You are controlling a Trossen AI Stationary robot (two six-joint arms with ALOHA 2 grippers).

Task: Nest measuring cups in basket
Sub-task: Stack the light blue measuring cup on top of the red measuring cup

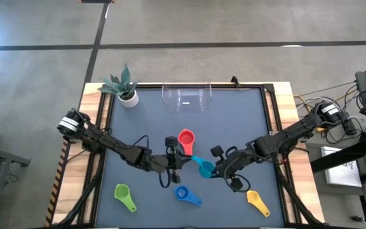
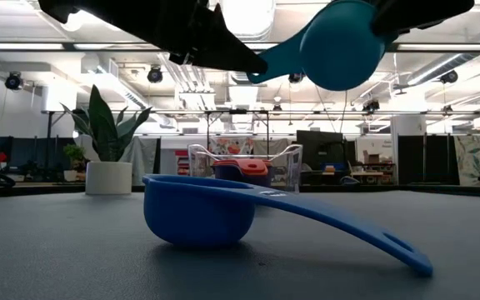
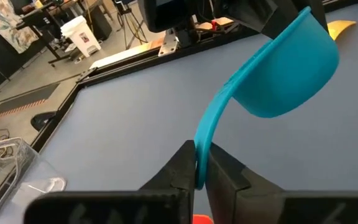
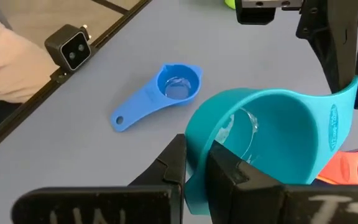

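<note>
While the teal cup (image 1: 203, 168) hangs above the middle of the tabletop (image 1: 246, 121), both tools grip it. The left tool (image 3: 199, 177) is clamped on the tip of the cup's handle. The right tool (image 4: 195, 163) is clamped on the rim of the cup's bowl. The red cup (image 1: 186, 139) lies just beside the left tool, between it and the basket (image 1: 187, 97), which stands at the far edge. The blue cup (image 1: 187, 194) rests on the tabletop near the front edge, well apart from the green cup (image 1: 125, 196) and the yellow cup (image 1: 257, 201). A potted plant (image 1: 123, 86) stands at the far left corner.
</note>
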